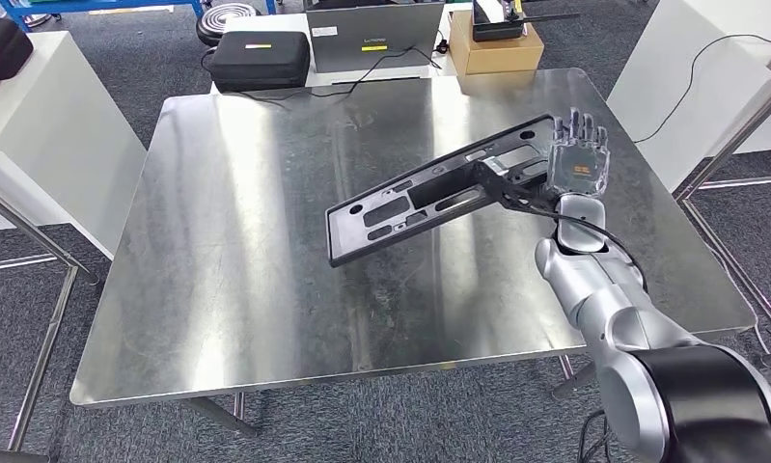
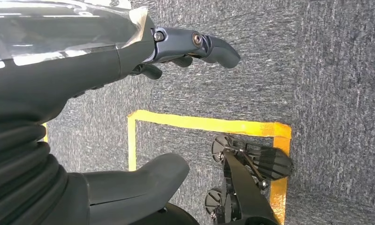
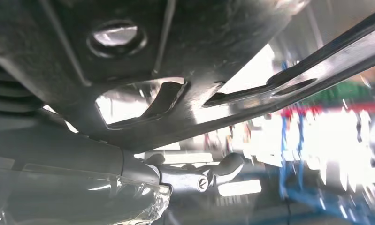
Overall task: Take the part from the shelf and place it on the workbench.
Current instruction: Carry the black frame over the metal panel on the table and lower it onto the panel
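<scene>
Holding the long black slotted part point(image 1: 439, 188) by one end over the steel worktop point(image 1: 217, 289), the right robot hand point(image 1: 576, 159) must lower and release it; the left robot hand point(image 2: 185, 49) hangs empty, fingers apart, over the floor.

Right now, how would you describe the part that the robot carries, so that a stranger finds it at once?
Look at the big steel workbench in the middle. Above its right half, the right hand holds a long, flat black plastic part, running slantwise toward the workbench's middle. It is the one dark item over the metal top, pierced with slots and holes; the black case lies behind the workbench.
</scene>
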